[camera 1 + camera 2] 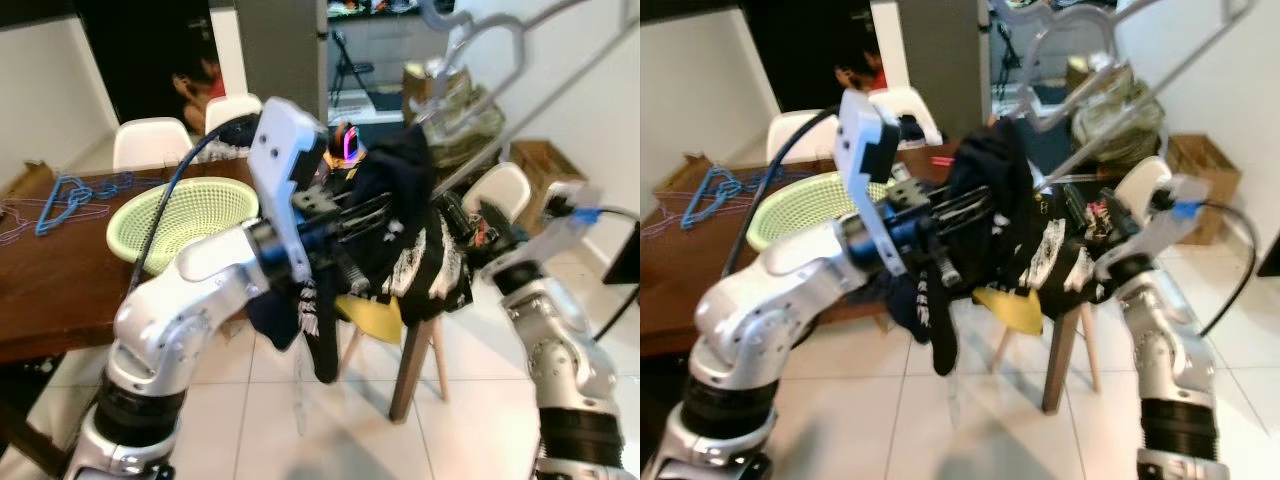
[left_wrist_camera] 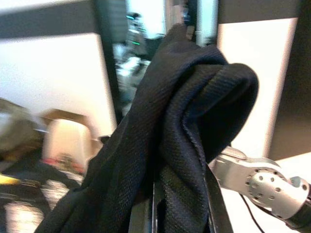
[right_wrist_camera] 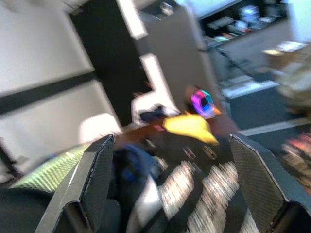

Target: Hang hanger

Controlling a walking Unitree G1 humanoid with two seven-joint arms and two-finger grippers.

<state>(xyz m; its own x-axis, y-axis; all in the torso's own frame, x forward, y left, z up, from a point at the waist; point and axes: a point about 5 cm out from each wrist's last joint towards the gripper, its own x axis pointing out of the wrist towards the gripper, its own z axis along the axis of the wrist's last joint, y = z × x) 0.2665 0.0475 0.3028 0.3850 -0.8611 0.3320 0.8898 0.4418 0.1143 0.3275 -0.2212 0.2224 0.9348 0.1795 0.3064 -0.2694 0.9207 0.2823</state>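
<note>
The black knitted garment (image 1: 400,215) is bunched over the left gripper (image 1: 362,225), whose fingers seem to pinch its fabric, though the cloth hides them. The pale grey wire hanger (image 1: 478,60) rides just above the garment, not yet hooked on anything, so I judge the hanging step unfinished. The right gripper (image 3: 170,194), just beside the garment, has its fingers spread wide with nothing between them. Behind the garment stand the brown wooden counter (image 1: 60,290), a pale green mesh basket (image 1: 185,215), blue wire hangers (image 1: 65,200) and white chairs, crowding any swing.
</note>
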